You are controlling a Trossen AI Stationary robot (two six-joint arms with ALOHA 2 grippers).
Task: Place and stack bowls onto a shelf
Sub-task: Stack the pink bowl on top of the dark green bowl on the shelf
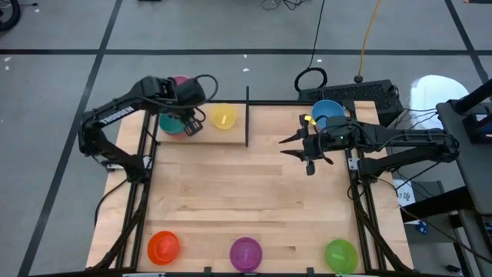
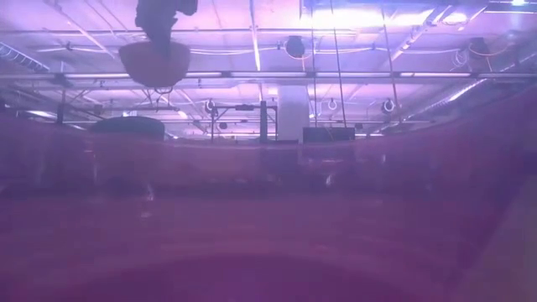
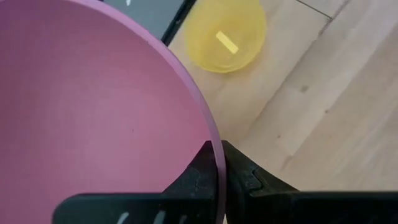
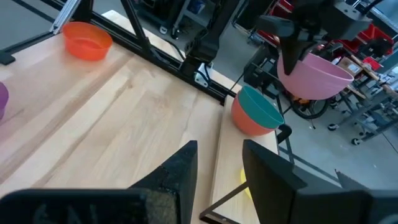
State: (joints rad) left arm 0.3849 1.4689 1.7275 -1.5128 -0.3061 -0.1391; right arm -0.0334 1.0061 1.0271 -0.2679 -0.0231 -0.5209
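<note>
The left hand (image 3: 219, 163) pinches the rim of the pink bowl (image 4: 314, 73), which hangs higher than and behind the teal bowl (image 4: 258, 107) nested in a red one. It should, I think, come forward over the teal bowl, then lower, centred. The right hand (image 1: 302, 146) waits spread, beside the blue bowl (image 1: 328, 112).

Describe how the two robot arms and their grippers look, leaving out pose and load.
Both arms are dark, jointed links. The left arm bears pale lettering on one link and a looping black cable. The left gripper has two matte black fingers. The right gripper has slim dark fingers, with a yellow tag and green light behind them.
</note>
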